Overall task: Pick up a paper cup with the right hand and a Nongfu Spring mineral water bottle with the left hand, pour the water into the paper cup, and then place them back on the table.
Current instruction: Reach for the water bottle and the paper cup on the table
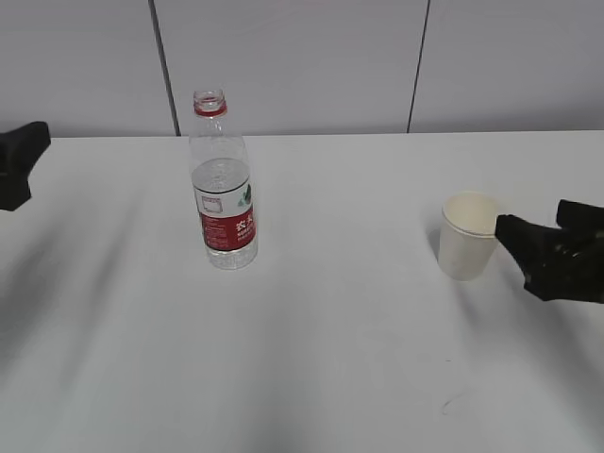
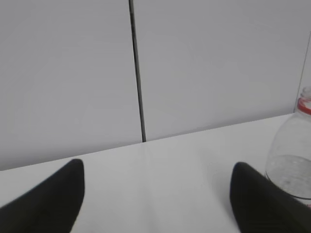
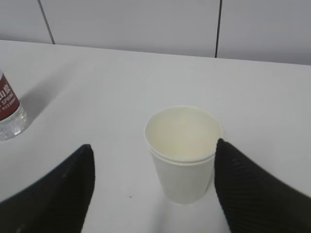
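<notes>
Reaching in from the right edge of the table, the right hand is almost at the cup. Its jaws are spread wide and hold nothing. In the right wrist view the cup stands between the 2 fingers, off to the right side of the gap. The right finger overlaps the cup in that view but is still clear of the rim; the left finger is well apart from the cup. The cup stands upright and looks empty.

The bottle stands upright too, toward the back left part of the table, with no cap on its red neck. Water fills it a bit more than half.

The left hand is at the far left edge, well apart from the bottle. It is open as well and holds nothing. In the left wrist view the bottle sits off to the right, past the right finger, not in the gap.

So the right hand is much nearer its thing. It likely needs to move lower and in, then close on the cup.
</notes>
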